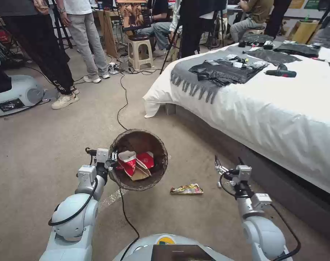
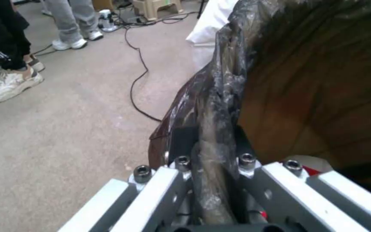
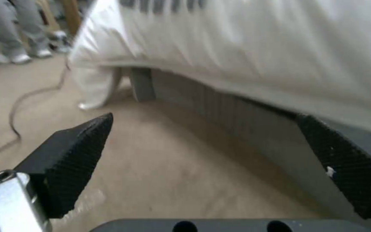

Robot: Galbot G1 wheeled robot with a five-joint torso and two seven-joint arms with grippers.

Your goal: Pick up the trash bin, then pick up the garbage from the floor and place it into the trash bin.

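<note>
L gripper [image 1: 113, 162] is clamped on the left rim of the trash bin [image 1: 155, 174], holding it off the floor, mouth tilted up. Bin is round w/ a dark brown bag folded over the rim; red-and-white cartons [image 1: 135, 164] lie inside, just past the fingers. R gripper [image 1: 218, 167] hangs spread wide, nothing in it. Yellow snack wrapper [image 1: 187, 189] lies on the carpet btw the two grippers, just below the bin.

Head camera looks down over floor [image 1: 45, 152] and bed [image 1: 281, 108]. Left wrist camera hugs the bin rim [image 2: 220, 96]; right wrist faces the bed close up.
</note>
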